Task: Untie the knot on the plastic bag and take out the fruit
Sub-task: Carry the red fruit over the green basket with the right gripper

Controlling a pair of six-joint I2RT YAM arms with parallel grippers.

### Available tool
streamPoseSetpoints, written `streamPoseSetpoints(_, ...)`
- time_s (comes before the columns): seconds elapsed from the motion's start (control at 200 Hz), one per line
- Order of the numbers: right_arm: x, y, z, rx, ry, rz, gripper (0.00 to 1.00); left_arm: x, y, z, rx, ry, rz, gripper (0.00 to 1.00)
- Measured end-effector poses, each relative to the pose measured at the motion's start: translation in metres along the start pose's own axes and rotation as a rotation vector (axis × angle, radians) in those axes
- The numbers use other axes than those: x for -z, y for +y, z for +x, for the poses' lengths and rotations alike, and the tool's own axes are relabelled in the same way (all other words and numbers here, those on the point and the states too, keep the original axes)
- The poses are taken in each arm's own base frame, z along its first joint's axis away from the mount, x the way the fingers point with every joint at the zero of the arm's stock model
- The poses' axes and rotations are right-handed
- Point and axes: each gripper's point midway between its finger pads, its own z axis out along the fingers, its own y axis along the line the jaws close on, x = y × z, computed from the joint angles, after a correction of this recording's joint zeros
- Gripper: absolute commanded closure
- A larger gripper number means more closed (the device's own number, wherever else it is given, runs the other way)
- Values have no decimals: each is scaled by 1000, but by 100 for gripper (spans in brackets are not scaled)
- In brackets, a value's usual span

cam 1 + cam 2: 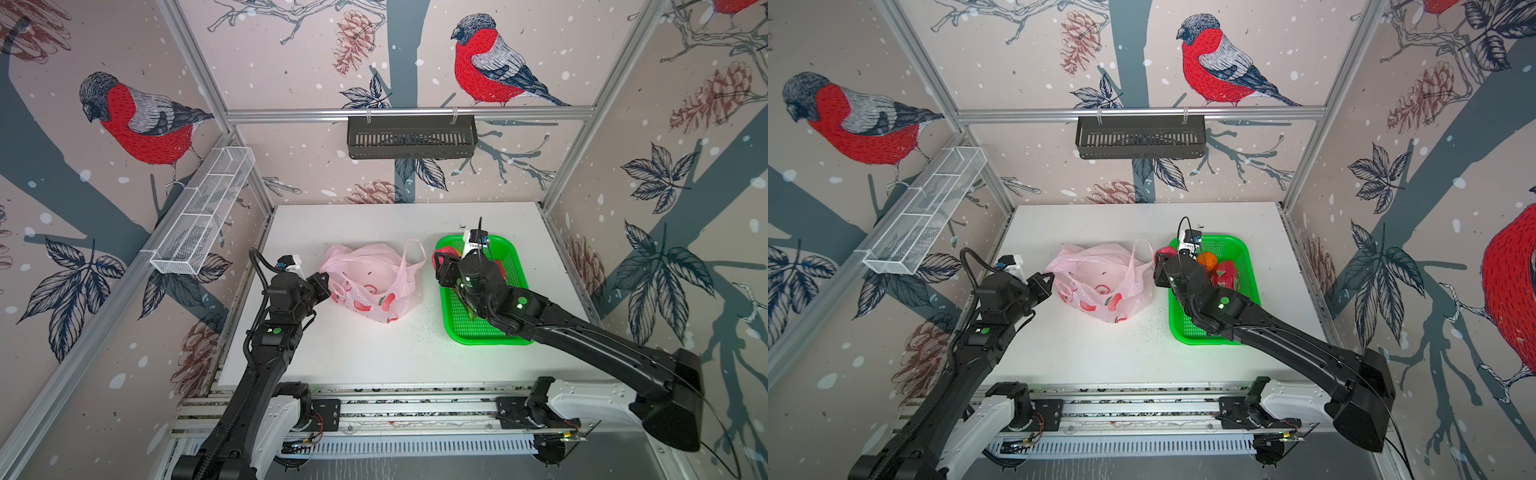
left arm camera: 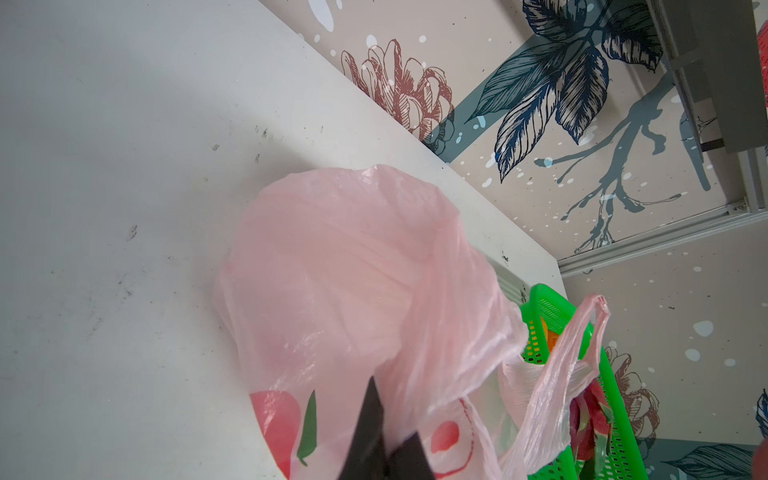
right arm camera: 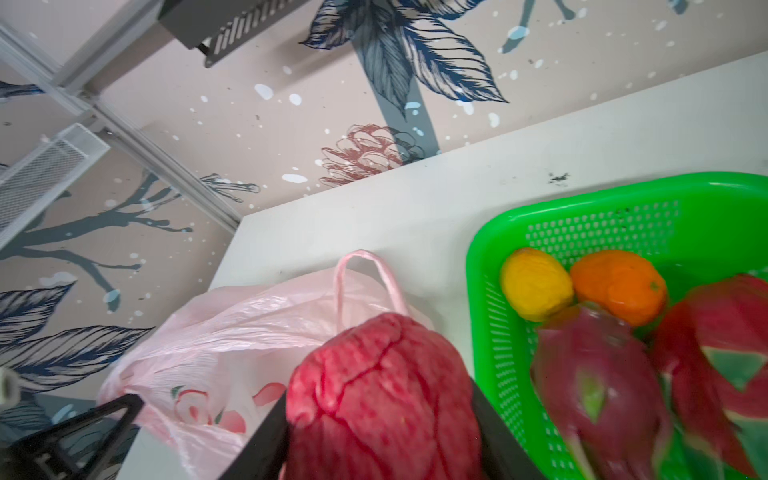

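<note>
- While the left hand point(image 1: 322, 277) clenches the plastic bag point(image 1: 374, 270) by its left edge, steadying it on the counter point(image 1: 353, 353),
- right hand point(image 3: 380, 399) grasps the red fruit point(image 3: 374, 365) at the green basket point(image 3: 471, 266) left rim, likely for dropping in.

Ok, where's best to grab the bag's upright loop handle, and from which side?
Likely the top of the loop handle, from above on the basket side: it stands upright and open there, away from the left gripper pinching the bag's opposite edge.
</note>
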Motion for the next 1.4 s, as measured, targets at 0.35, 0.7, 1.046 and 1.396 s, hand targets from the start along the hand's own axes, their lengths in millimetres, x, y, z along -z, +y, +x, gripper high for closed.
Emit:
streamPoseSetpoints(0.35,-7,-109,39,-1,90,246,77,-1,-5,-8,-34,-7,1,47)
streamPoseSetpoints(0.7,-6,-158,83,-36,202,349,75,0,-15,-18,-67,-21,20,35)
streamPoseSetpoints(1.046,-4,-184,119,-78,285,402,65,16,-40,-29,-106,-30,87,21)
streamPoseSetpoints(1.396,-4,-190,127,-86,299,413,31,30,-40,-47,-173,-84,17,12)
